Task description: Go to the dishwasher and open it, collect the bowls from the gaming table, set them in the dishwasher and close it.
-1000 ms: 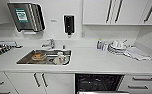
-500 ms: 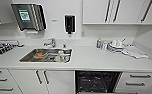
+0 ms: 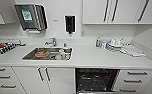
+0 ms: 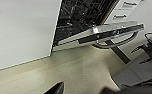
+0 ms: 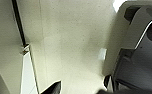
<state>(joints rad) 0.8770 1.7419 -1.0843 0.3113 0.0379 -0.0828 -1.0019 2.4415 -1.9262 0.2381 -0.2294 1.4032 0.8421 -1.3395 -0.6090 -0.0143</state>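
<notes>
Steel-fronted dishwasher [image 4: 99, 35] ajar – door half-lowered, dark racks inside – each tool's opening impossible to tell.

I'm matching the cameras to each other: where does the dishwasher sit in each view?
Head view: dishwasher, open dark cavity under the counter, lower middle-right.
Left wrist view: its door hangs partly lowered, racks behind it.
Right wrist view: I cannot make it out.
Shared landmark: the white drawers beside it, seen in the head and left wrist views.

sink [image 3: 32, 55]: shiny steel | worktop [image 3: 97, 58]: smooth white | floor [image 4: 74, 72]: matt beige
</notes>
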